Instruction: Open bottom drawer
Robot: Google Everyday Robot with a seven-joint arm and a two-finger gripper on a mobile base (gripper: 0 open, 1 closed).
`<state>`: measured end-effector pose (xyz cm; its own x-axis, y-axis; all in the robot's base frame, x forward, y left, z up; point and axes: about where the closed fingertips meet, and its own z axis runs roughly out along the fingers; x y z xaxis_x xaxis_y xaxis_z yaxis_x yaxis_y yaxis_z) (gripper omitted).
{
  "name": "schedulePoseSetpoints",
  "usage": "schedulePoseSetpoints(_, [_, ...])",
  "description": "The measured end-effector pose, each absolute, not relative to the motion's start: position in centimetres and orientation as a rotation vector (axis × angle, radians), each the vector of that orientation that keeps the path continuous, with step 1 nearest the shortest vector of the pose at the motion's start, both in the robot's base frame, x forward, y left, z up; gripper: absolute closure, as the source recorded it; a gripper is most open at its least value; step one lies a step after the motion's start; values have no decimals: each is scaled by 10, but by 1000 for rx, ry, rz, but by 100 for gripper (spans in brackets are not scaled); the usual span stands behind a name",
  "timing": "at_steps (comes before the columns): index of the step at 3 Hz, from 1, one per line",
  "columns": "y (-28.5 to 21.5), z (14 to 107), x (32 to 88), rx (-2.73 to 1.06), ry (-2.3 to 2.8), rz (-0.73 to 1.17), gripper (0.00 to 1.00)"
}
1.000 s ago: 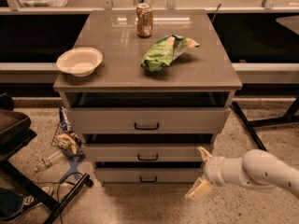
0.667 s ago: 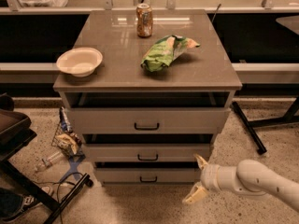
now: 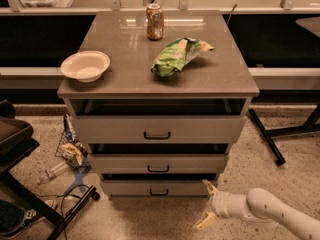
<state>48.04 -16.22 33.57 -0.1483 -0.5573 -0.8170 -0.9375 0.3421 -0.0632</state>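
The bottom drawer (image 3: 160,187) is the lowest and shortest of three grey-beige drawer fronts, with a small dark bar handle (image 3: 159,192). A dark gap shows above its front, as above the other two. My gripper (image 3: 206,205) is low near the floor, to the right of the bottom drawer and a little in front of it. Its two pale fingers (image 3: 209,187) are spread apart, one up and one down. It holds nothing and does not touch the drawer. The white arm (image 3: 270,209) comes in from the lower right.
The middle drawer (image 3: 158,163) and top drawer (image 3: 159,129) sit above. On the cabinet top (image 3: 130,59) stand a white bowl (image 3: 85,65), a can (image 3: 155,21) and a green chip bag (image 3: 177,55). Clutter and cables (image 3: 70,154) lie at the left; a dark table leg (image 3: 266,136) at the right.
My gripper and arm have moved left and well down, closer to the bottom drawer's right end. The drawers have not moved.
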Motion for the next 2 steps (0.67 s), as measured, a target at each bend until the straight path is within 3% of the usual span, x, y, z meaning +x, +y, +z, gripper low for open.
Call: schedulePoseSetpoints(2, [-145,304,495,-1322,1816,670,0])
